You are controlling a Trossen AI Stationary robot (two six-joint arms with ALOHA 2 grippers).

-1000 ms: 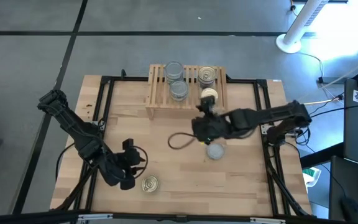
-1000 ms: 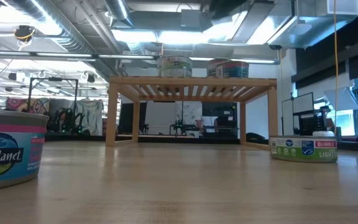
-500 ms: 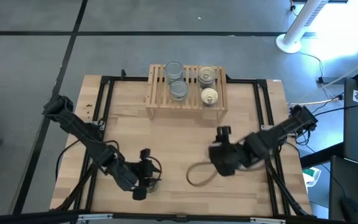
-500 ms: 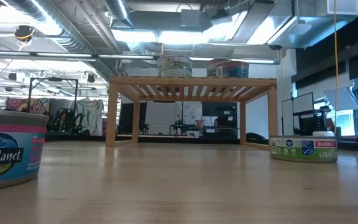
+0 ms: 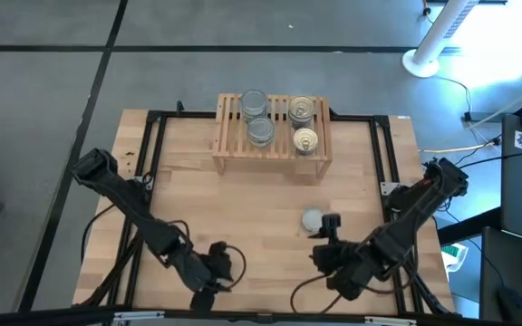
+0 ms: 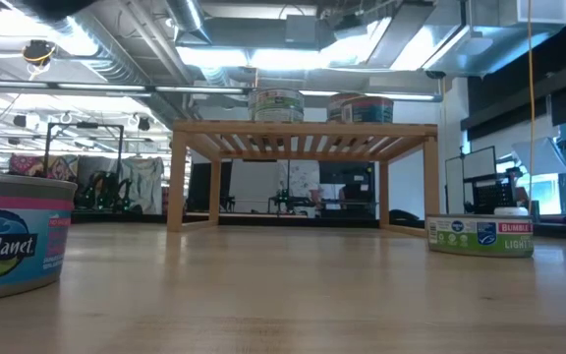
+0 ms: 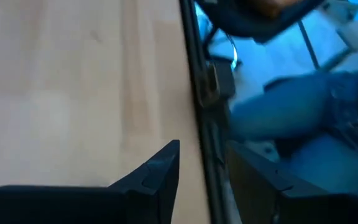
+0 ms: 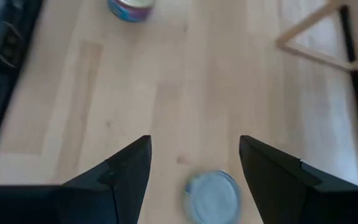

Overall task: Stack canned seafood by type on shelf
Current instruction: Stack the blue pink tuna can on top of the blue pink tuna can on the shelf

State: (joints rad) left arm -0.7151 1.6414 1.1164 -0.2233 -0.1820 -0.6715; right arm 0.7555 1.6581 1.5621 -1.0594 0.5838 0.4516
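The shelf (image 5: 270, 136) stands at the table's far side. Two silver-topped tins (image 5: 257, 118) and two gold-topped tins (image 5: 304, 125) rest on its slats. One silver-topped tin (image 5: 312, 219) stands on the table; my right gripper (image 5: 325, 239) hovers open just nearside of it, and the tin (image 8: 213, 196) shows between and beyond its fingers, untouched. My left gripper (image 5: 214, 279) is open near the front edge, with only bare table and the black frame rail between its fingers. A blue-labelled tin (image 6: 8, 236) stands on the table nearby; my left arm hides it in the high view.
A black frame rail (image 7: 197, 74) runs along the table's near edge, right under my left gripper, with blurred blue shapes beyond it. Black rails (image 5: 152, 154) also run down both sides. Bare wood (image 5: 243, 199) lies between the shelf and the arms. A cable loop (image 5: 311, 288) trails below the right arm.
My right gripper has drawn back from the shelf toward the table's near edge, passing over the silver-topped tin, sinking and rolling. My left gripper has gone toward the near edge and somewhat right, sinking and tipping down over the spot where the gold-topped tin stood. No tin has moved.
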